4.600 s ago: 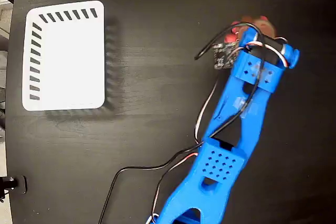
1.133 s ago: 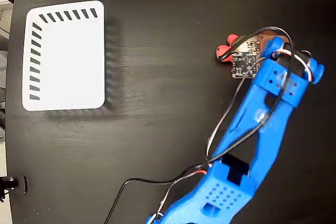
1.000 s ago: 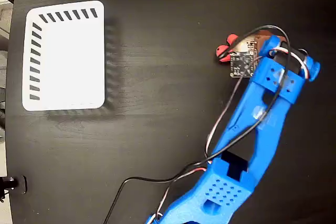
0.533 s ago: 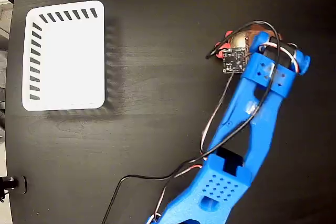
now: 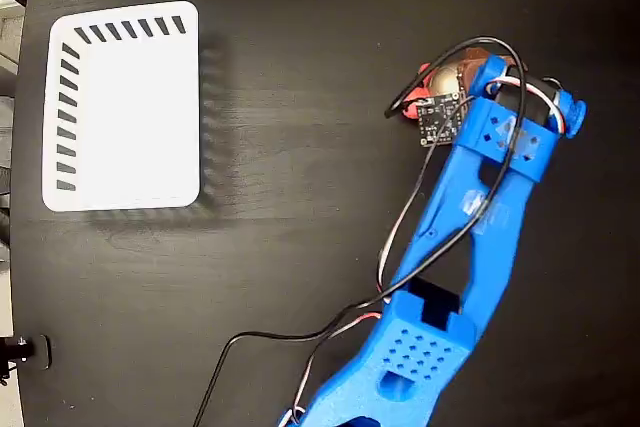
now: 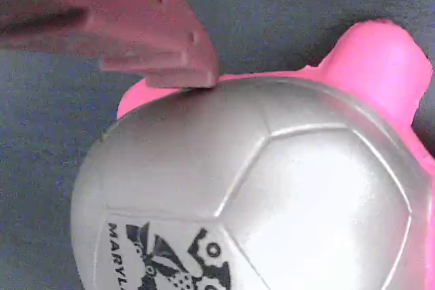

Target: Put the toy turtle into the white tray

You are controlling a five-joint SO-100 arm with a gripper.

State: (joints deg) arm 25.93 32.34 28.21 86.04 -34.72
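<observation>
Turtle [image 6: 272,188] isn't in the white tray [image 5: 125,107] yet, it's on the table [image 5: 300,247] at about 2 o'clock, tray way over at 10. Jaws are right on its shell, one finger [image 6: 136,25] touching, can't tell if they're gripping. Since the earlier frames the arm has swung a bit toward 9 o'clock, covering more of the turtle.

A blue printed arm [image 5: 480,217] reaches over a red-pink squishy turtle [image 5: 425,82] at right; a white slotted plastic tray [image 5: 125,107] lies far left.

Overhead fixed view straight down; wrist view close on the toy turtle [image 6: 272,188].
</observation>
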